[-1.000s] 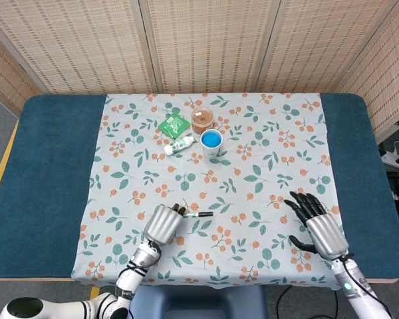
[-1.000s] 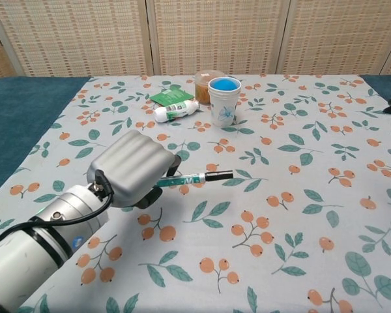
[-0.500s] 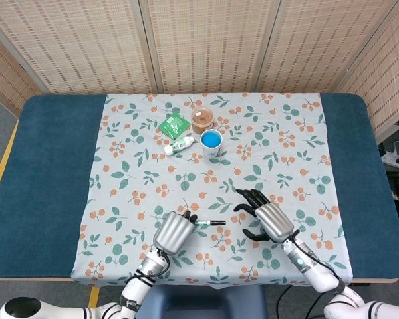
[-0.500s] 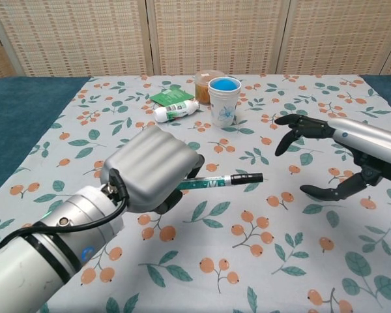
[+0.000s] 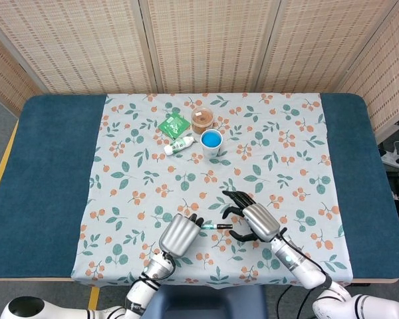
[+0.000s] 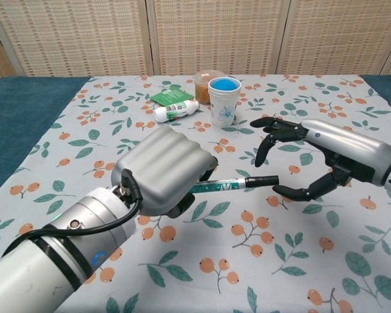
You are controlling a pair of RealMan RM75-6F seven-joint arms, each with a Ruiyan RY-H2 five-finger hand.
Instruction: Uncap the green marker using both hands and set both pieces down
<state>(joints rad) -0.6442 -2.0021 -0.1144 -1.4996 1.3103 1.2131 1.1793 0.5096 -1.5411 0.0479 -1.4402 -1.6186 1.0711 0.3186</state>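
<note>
**Marker held, cap end facing the open hand**

The left hand (image 6: 166,169) grips the green marker (image 6: 228,185) above the floral tabletop (image 6: 300,261), black cap (image 6: 263,180) pointing right. The right hand (image 6: 319,156), fingers spread wide, brackets the cap without touching.

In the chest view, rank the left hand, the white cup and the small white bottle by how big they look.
1. left hand, though its nearness to the camera inflates it
2. white cup
3. small white bottle
</note>
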